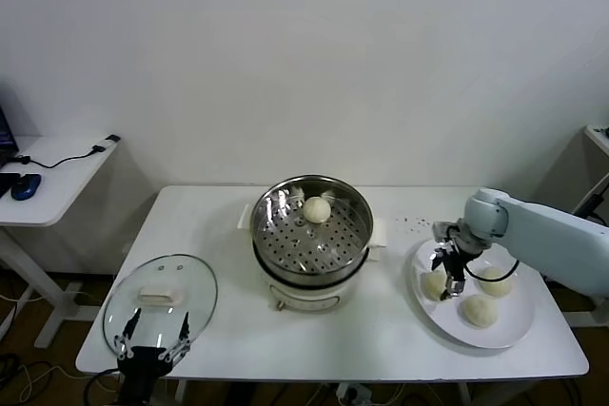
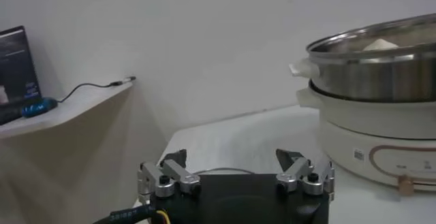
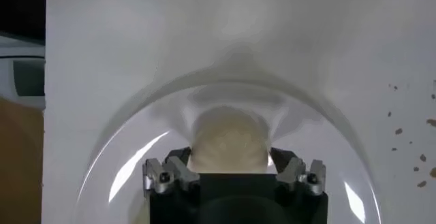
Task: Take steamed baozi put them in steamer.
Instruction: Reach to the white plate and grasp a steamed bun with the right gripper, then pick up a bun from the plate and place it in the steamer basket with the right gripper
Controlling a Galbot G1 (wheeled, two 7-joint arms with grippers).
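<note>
right gripper (image 3: 231, 167) jaws open astride baozi (image 3: 228, 144) on plate (image 1: 519, 330) | left gripper (image 1: 152, 347) open, parked

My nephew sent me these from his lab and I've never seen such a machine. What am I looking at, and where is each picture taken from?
It is a two-armed robot moving buns into a steamer. The wide picture comes from its head camera; the other two come from cameras on its wrists. On the white table sits the steel steamer with one bun already inside. A plate holds three more buns. The right hand is lowered with its fingers either side of one plate bun; I cannot tell whether they have closed on it. The left hand waits open at the table's near edge by the glass lid.
</note>
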